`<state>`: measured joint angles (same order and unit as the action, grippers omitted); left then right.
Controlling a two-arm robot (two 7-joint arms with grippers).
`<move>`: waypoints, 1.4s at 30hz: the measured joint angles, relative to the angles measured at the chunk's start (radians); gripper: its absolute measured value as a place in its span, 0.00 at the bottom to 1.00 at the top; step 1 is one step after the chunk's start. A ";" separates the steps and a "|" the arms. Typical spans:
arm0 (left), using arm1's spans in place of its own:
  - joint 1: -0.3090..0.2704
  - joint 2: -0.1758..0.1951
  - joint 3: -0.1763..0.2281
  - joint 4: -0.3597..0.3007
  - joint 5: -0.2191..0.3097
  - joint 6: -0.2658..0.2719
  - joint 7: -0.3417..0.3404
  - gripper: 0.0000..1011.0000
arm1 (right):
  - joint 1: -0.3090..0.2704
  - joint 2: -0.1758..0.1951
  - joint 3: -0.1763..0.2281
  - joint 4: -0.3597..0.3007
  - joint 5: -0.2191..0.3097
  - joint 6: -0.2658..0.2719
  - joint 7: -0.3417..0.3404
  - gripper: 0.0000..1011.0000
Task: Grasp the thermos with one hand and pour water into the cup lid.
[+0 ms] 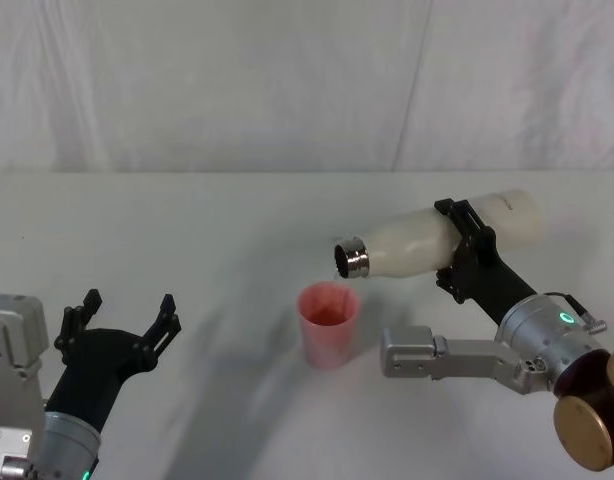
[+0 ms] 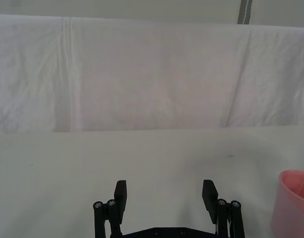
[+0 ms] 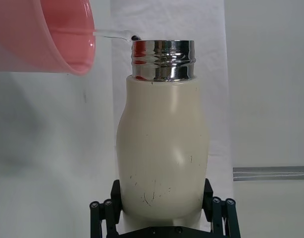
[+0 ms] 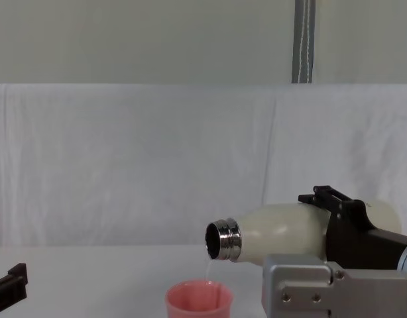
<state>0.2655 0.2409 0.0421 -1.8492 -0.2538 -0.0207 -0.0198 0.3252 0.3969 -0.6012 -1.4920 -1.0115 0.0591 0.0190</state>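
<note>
The cream-white thermos (image 1: pixel 427 238) lies tipped almost level above the table, its silver neck (image 1: pixel 353 257) over the pink cup lid (image 1: pixel 328 323). My right gripper (image 1: pixel 465 250) is shut on the thermos's body (image 3: pixel 162 163). A thin clear stream of water (image 4: pixel 208 267) falls from the neck (image 4: pixel 222 240) into the cup lid (image 4: pixel 198 299); the right wrist view shows the water (image 3: pixel 111 33) leaving the neck toward the cup lid (image 3: pixel 48 34). My left gripper (image 1: pixel 127 318) rests open at the near left, apart from both; its fingers (image 2: pixel 121 194) hold nothing.
A white cloth hangs as a backdrop (image 4: pixel 124 165) behind the table. The cup lid's edge (image 2: pixel 295 203) shows in the left wrist view.
</note>
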 joint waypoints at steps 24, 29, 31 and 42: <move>0.000 0.000 0.000 0.000 0.000 0.000 0.000 0.99 | 0.008 0.004 -0.006 -0.008 -0.005 -0.001 0.005 0.94; 0.000 0.000 0.000 0.000 0.000 0.000 0.000 0.99 | 0.009 0.004 -0.007 -0.011 -0.006 -0.001 0.005 0.94; 0.000 0.000 0.000 0.000 0.000 0.000 0.000 0.99 | 0.009 0.005 -0.007 -0.011 -0.006 -0.002 0.005 0.94; 0.000 0.000 0.000 0.000 0.000 0.000 0.000 0.99 | 0.011 0.008 -0.008 -0.017 -0.006 -0.004 0.007 0.94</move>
<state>0.2655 0.2410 0.0421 -1.8492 -0.2538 -0.0208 -0.0199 0.3358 0.4047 -0.6092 -1.5090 -1.0173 0.0547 0.0260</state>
